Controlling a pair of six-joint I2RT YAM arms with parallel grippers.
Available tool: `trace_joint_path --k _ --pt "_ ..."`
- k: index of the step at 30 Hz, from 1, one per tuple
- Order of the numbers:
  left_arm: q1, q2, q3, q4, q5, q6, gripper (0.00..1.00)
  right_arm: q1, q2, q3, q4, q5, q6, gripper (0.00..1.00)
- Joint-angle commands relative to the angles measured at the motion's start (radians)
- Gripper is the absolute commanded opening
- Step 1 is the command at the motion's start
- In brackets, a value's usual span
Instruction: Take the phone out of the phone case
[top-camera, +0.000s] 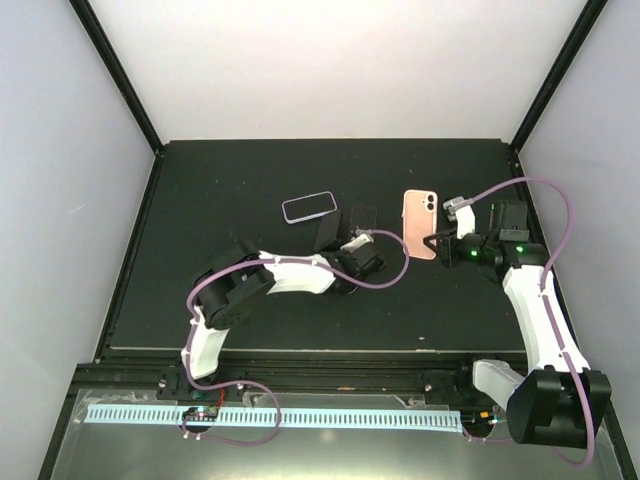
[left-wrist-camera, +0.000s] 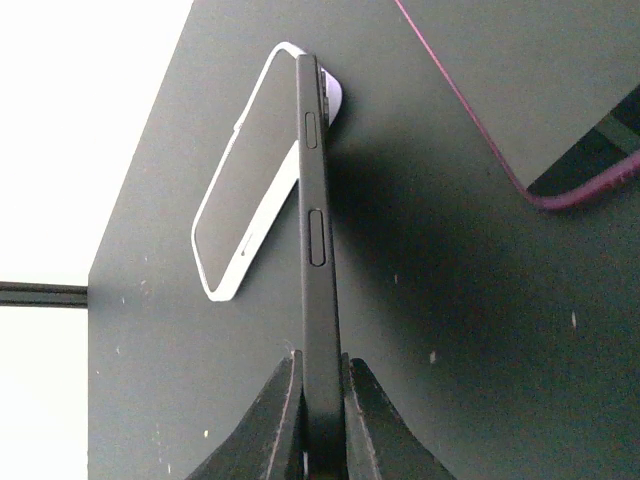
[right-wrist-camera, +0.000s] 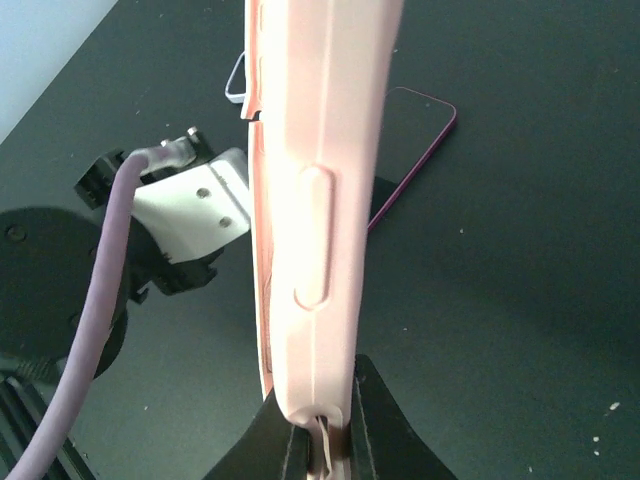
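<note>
My left gripper (top-camera: 345, 255) is shut on the bottom of a black phone (left-wrist-camera: 315, 250), holding it edge-on above the table; in the top view the phone (top-camera: 328, 233) stands tilted. My right gripper (top-camera: 438, 245) is shut on the bottom rim of a soft pink phone case (right-wrist-camera: 315, 200), which shows its back and camera cutout in the top view (top-camera: 420, 222). In the right wrist view, the case looks slightly bent at the jaws (right-wrist-camera: 318, 400). The phone and the pink case are apart, about a hand's width.
A white-rimmed phone (top-camera: 308, 207) lies flat behind the left gripper and also shows in the left wrist view (left-wrist-camera: 245, 190). A dark phone with a magenta rim (top-camera: 362, 216) lies flat between the grippers. Cables loop from both wrists. White walls enclose the black mat (top-camera: 250, 170).
</note>
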Motion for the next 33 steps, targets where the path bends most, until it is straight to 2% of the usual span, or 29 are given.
trace_joint_path --k 1,11,16,20,23,28,33 --pt "0.032 0.091 0.099 -0.075 0.13 0.021 0.11 -0.029 -0.008 0.001 -0.002 -0.023 -0.015 0.01" --pt "0.068 0.158 0.149 -0.121 0.185 -0.036 0.27 -0.061 -0.001 0.01 -0.018 -0.046 -0.019 0.01" --pt "0.071 0.097 0.108 -0.108 0.22 -0.083 0.49 -0.061 0.005 0.011 -0.013 -0.033 -0.02 0.01" --pt "0.088 -0.013 0.042 -0.083 0.29 -0.15 0.74 -0.062 0.013 0.01 0.0 0.016 -0.024 0.01" --pt "0.098 -0.128 -0.013 -0.071 0.352 -0.187 0.85 -0.063 0.021 0.024 0.01 0.084 -0.028 0.01" --pt "0.096 -0.372 -0.178 -0.039 0.47 -0.263 0.88 -0.062 0.084 0.066 -0.007 0.186 -0.068 0.01" --pt "0.095 -0.646 -0.392 0.038 0.583 -0.34 0.88 -0.062 0.31 0.243 -0.152 0.301 -0.156 0.01"
